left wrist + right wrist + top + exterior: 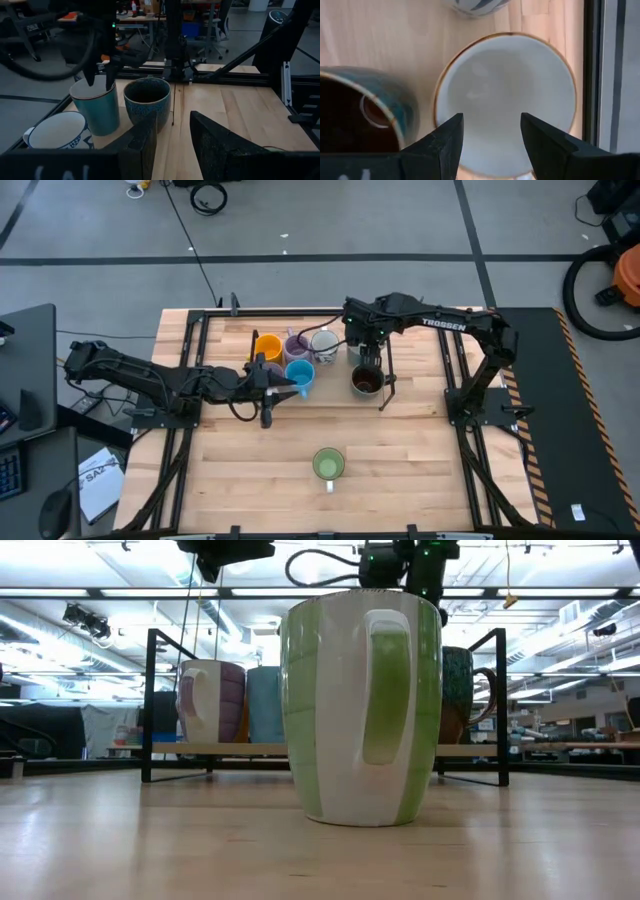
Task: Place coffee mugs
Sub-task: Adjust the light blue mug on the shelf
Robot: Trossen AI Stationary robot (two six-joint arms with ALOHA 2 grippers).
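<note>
Only "TROSSEN" on the right arm [445,323]; both hands released, empty.

Glossy ceramic green mug [360,705] stands on a smooth, pale wooden table [400,450].

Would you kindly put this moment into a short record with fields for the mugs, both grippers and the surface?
surface: light wooden table
cluster: orange ceramic mug, lavender mug, white patterned mug, bright blue mug
apart: dark brown-black mug; green mug alone near the front edge
left gripper: open, empty, beside the bright blue mug
right gripper: open, empty, above a pale white mug
</note>
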